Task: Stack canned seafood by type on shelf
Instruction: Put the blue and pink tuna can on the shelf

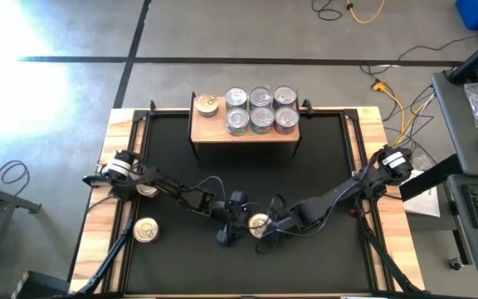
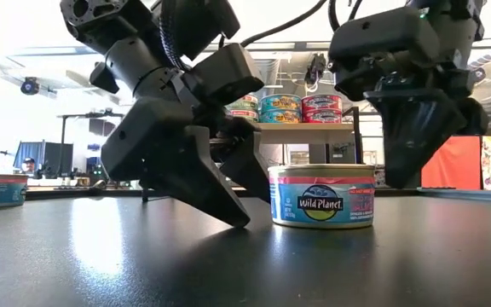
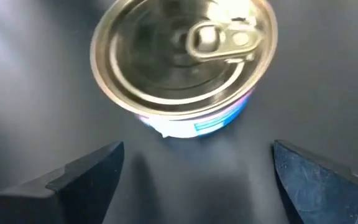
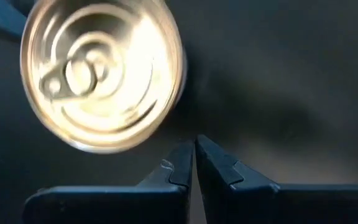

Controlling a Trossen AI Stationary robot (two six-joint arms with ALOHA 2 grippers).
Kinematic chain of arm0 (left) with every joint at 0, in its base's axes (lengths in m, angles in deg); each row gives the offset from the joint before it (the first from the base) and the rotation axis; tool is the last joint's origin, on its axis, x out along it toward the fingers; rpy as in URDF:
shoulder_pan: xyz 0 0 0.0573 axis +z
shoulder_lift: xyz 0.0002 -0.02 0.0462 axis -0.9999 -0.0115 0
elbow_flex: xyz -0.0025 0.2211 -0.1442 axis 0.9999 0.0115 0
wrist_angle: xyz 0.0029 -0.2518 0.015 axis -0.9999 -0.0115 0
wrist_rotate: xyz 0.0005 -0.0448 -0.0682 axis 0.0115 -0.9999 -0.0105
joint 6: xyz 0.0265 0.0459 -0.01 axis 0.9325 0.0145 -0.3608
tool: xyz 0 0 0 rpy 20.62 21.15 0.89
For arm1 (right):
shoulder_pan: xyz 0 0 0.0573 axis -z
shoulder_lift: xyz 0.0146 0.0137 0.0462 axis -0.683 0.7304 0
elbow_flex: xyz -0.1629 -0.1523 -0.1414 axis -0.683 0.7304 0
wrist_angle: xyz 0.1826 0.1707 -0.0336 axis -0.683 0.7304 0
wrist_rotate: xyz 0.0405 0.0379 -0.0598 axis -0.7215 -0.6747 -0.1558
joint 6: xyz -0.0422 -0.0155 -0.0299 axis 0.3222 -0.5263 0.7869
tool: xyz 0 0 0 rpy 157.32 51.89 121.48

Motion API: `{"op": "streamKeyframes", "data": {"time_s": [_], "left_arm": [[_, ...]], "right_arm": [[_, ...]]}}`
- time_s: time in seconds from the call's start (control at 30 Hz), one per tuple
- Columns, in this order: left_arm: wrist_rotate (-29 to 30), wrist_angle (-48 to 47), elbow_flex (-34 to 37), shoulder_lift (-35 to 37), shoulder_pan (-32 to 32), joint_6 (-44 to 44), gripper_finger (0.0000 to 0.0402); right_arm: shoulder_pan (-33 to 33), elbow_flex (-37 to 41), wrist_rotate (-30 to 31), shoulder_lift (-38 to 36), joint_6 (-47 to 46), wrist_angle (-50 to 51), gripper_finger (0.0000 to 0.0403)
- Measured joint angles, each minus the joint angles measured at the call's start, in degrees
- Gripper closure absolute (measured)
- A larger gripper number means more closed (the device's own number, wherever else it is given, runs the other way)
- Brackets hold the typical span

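Note:
One tin (image 1: 259,224) with a gold lid and a blue-and-pink label (image 2: 322,196) stands upright on the black table top, between my two grippers. My left gripper (image 1: 226,235) is open and slants down toward the table just left of this tin. In the left wrist view its fingers (image 3: 92,171) stand wide apart, short of the tin (image 3: 182,59). My right gripper (image 1: 270,235) is shut and hovers just right of the tin (image 4: 101,71). The light-wood shelf (image 1: 243,139) at the far edge carries one gold-lidded tin (image 1: 207,105) and several silver-lidded ones (image 1: 260,108).
Two more tins stand on the table's left side. One (image 1: 146,230) is in the open; the other (image 1: 147,190) is partly under my left arm. Raised wooden edges (image 1: 106,183) frame the black top. Cables lie on the floor beyond.

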Motion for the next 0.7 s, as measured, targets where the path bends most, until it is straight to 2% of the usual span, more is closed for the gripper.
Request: {"op": "streamKeyframes", "data": {"time_s": [0.33,0.57,0.7], "left_arm": [[-2.6,3.3,0.3,-0.2,0.4,2.6,0.001],[-3.7,5.6,0.3,-0.7,0.2,0.0,0.001],[-3.9,6.0,0.3,-0.7,-0.5,-5.3,0.001]], "right_arm": [[0.4,0.2,2.2,0.0,-3.7,-1.9,0.039],[0.8,0.2,5.3,0.0,-4.7,-5.7,0.039],[1.3,0.2,6.4,0.0,-4.3,-9.3,0.039]]}}
